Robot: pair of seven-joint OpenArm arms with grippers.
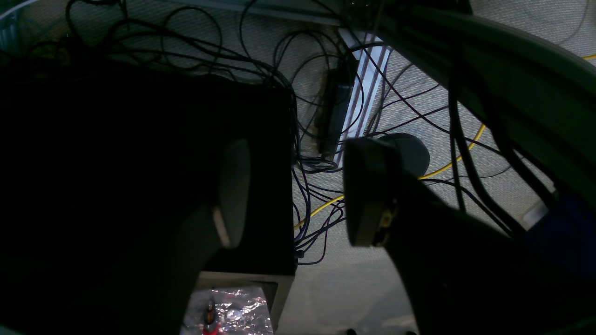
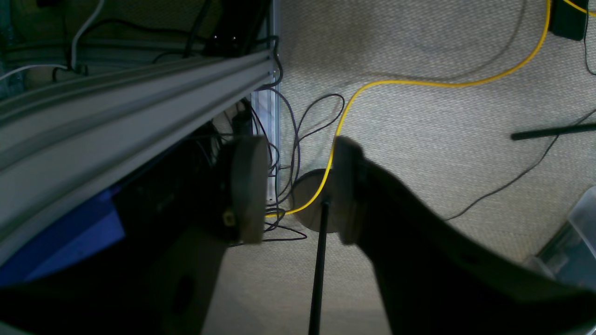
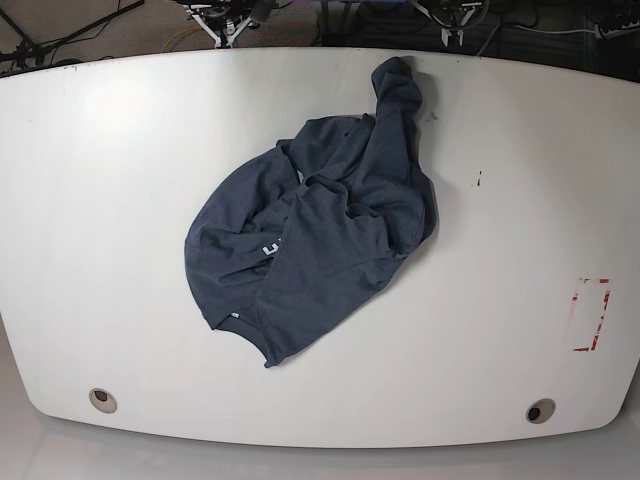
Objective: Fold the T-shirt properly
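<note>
The T-shirt (image 3: pixel 315 240) lies crumpled in a loose heap near the middle of the white table (image 3: pixel 110 200), a little toward its far edge, with one twisted length of cloth reaching up toward that edge and a rounded lobe sagging to the near left. It is dark navy heathered fabric, and a scrap of white lettering (image 3: pixel 268 248) peeks out from under an overlapping fold. Judging by the soft rolls and overlapping layers, it should handle as light, limp and yielding: it will drape and slide on the smooth tabletop, not hold any shape, and a pinch may gather more than one layer. The best holds look like the ribbed hem along the near lower edge and the corners of that edge, where a single layer lies flat on the table; the bunched upper part would need spreading first. Neither arm is over the cloth. The left gripper (image 1: pixel 288 190) hangs past the table over a floor strewn with dark cables (image 1: pixel 321 93), its jaws standing apart with nothing between them. The right gripper (image 2: pixel 298 186) likewise hovers over carpet crossed by a yellow cable (image 2: pixel 419 83), jaws parted and empty.
</note>
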